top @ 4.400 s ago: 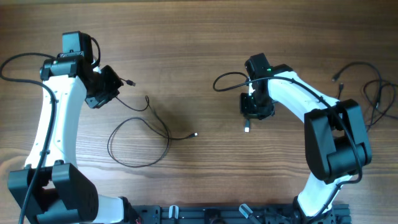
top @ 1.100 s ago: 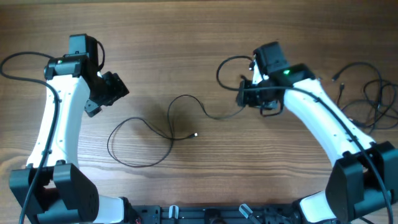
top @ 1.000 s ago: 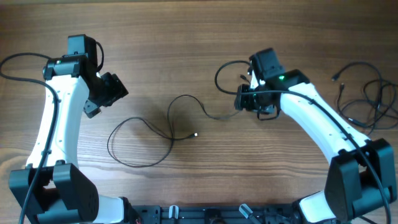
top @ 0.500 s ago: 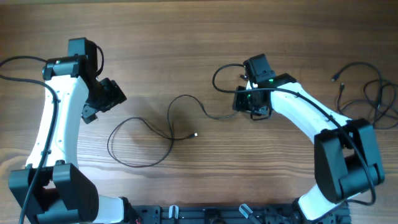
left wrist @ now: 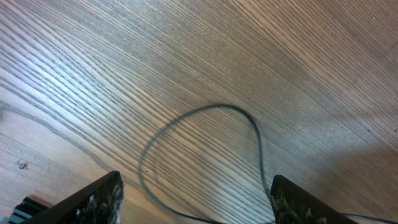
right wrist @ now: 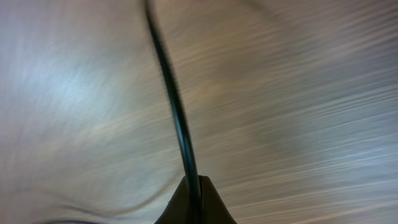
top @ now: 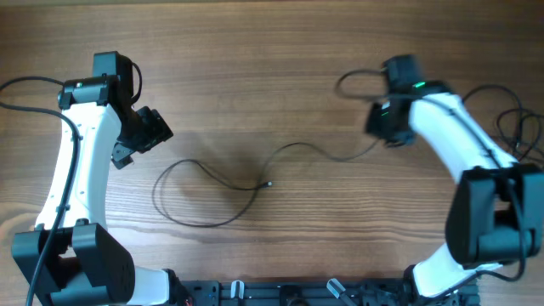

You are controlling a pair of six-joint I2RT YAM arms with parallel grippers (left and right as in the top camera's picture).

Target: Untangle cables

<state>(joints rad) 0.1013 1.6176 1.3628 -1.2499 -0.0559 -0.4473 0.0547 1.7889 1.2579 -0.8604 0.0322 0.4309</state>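
Observation:
One thin dark cable (top: pixel 280 153) runs across the middle of the table from a loop at the left (top: pixel 183 204), past a silvery plug tip (top: pixel 269 183), up to my right gripper (top: pixel 382 127). In the right wrist view the right gripper (right wrist: pixel 194 199) is shut on that cable (right wrist: pixel 177 118), which stretches away from the fingertips. My left gripper (top: pixel 140 136) hovers above the loop's left end. It stands open in the left wrist view, with the cable's loop (left wrist: pixel 205 115) on the wood beyond its fingers (left wrist: pixel 99 199).
More tangled cables (top: pixel 501 127) lie at the table's right edge beside the right arm. A thicker black arm cable (top: pixel 25 81) curls at the far left. The arm bases stand along the front edge (top: pixel 280 293).
My right gripper has shut on the cable and swung right and back, pulling the middle loop out into a long shallow curve. The left arm has barely moved.

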